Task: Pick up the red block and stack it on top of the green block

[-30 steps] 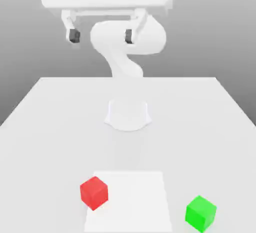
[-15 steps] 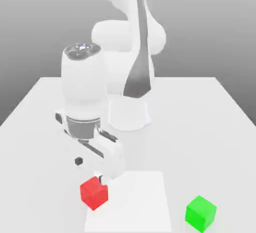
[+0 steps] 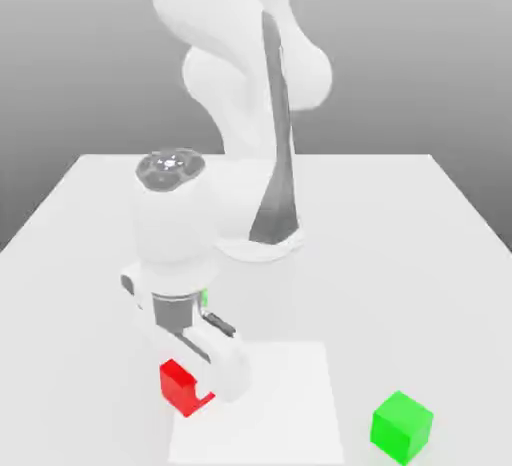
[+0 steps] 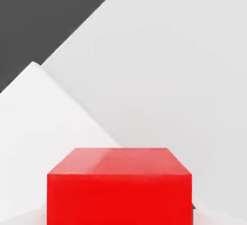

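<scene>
The red block (image 3: 178, 384) lies on the white table near the front, toward the exterior view's left, on the edge of a lighter square patch. My gripper (image 3: 205, 386) has come down right at it, and the white hand hides the block's right side. In the hand view the red block (image 4: 119, 190) looms very close, with its top and one side face showing. The green block (image 3: 402, 424) sits apart on the table at the exterior view's front right, with nothing on it.
The arm's round base (image 3: 262, 239) stands at the table's middle. A lighter square patch (image 3: 290, 404) lies on the table (image 3: 400, 254) between the two blocks. The arm's upper links rise behind the hand.
The arm has swung down from high above. Over the last half second the hand dropped further and now covers part of the red block. Neither block has moved.
</scene>
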Robot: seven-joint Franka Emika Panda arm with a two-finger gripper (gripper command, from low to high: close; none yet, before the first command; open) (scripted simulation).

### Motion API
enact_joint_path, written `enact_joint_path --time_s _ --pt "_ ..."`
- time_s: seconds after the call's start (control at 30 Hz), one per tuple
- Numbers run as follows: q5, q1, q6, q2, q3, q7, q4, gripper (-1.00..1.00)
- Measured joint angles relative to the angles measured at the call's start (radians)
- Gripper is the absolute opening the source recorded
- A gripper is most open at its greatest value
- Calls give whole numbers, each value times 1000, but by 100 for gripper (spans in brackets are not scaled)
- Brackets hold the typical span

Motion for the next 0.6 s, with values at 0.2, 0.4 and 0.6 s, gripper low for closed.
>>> enact_joint_path --time_s 0.2,0.4,0.6 --pt "-23 119 -146 -52 127 -114 87 -100" --pt "-103 264 -196 35 263 -220 218 -100" --pt "-177 305 -119 138 236 -182 237 100"
